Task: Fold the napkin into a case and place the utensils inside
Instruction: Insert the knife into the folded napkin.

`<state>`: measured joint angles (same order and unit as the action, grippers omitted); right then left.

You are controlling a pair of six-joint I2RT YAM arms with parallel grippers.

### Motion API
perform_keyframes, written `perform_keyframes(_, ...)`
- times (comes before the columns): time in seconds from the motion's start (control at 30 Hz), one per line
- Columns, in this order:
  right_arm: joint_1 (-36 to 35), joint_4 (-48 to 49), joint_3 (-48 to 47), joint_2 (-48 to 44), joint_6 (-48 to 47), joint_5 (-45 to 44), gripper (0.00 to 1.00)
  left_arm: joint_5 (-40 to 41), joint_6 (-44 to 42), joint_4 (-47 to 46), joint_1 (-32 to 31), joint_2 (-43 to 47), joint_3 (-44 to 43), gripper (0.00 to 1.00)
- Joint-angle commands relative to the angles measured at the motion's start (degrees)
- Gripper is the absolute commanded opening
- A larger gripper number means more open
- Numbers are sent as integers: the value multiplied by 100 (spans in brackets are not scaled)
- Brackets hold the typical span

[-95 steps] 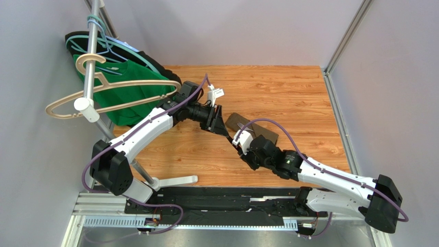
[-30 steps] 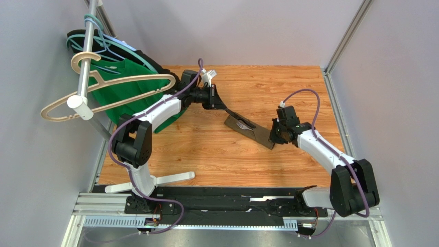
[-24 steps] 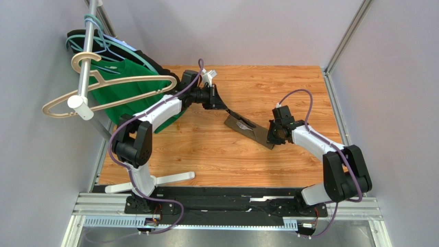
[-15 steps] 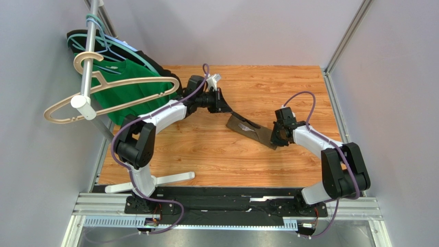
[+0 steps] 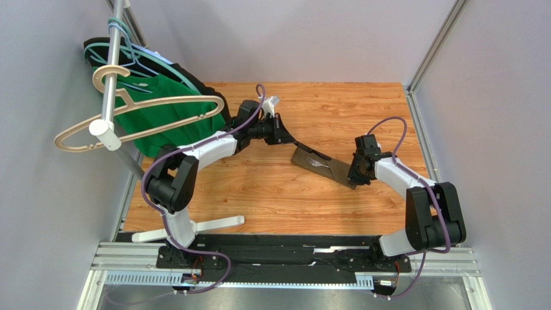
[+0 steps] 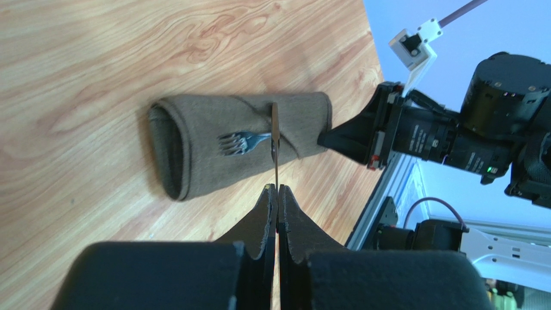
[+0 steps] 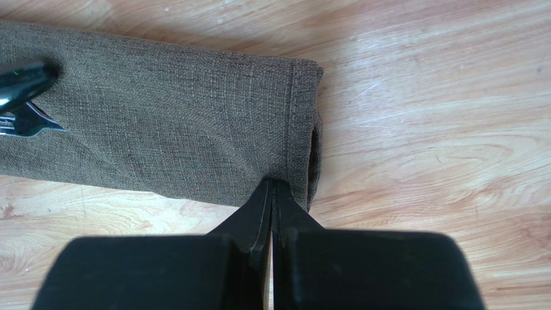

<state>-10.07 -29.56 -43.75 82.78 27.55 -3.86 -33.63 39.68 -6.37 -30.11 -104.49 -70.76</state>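
Observation:
The olive-brown napkin (image 5: 326, 169) lies folded as a narrow case (image 6: 213, 147) on the wooden table. Silvery fork tines (image 6: 240, 141) stick out over its middle. My left gripper (image 6: 277, 188) is shut on a thin utensil (image 6: 274, 139) seen edge-on, which reaches from the fingertips across the case. In the top view that gripper (image 5: 285, 138) sits just left of the case's far end. My right gripper (image 7: 272, 183) is shut, its tips against the hemmed end of the case (image 7: 194, 123); I see no cloth between them. Metal utensil ends (image 7: 22, 87) show at the upper left.
A clothes rack stands at the left with hangers (image 5: 139, 106), a green shirt (image 5: 158, 123) and a black garment (image 5: 197, 82); its white foot (image 5: 207, 226) rests on the table. Grey walls close in the table's back and right side (image 5: 423, 129).
The case has slid a little to the right and nearer. Both grippers moved along with it, the left at its far end, the right at its near end. Both have shut.

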Motion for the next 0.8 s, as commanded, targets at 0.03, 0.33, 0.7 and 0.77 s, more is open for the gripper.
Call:
perform_keyframes(0.03,163,-261,129,-69,-127,-106,0,-556,-22,-488,242,429,299,0)
perform_keyframes(0.33,189,-278,59,54,-206,-10,0,-1049,276,-997,550,473,730,0)
perform_keyframes(0.7,180,-287,24,54,-276,34,0,-1287,839,-1692,576,-177,643,0)
perform_keyframes(0.77,180,-278,7,45,-285,17,0,-1304,787,-1631,585,-186,608,0)
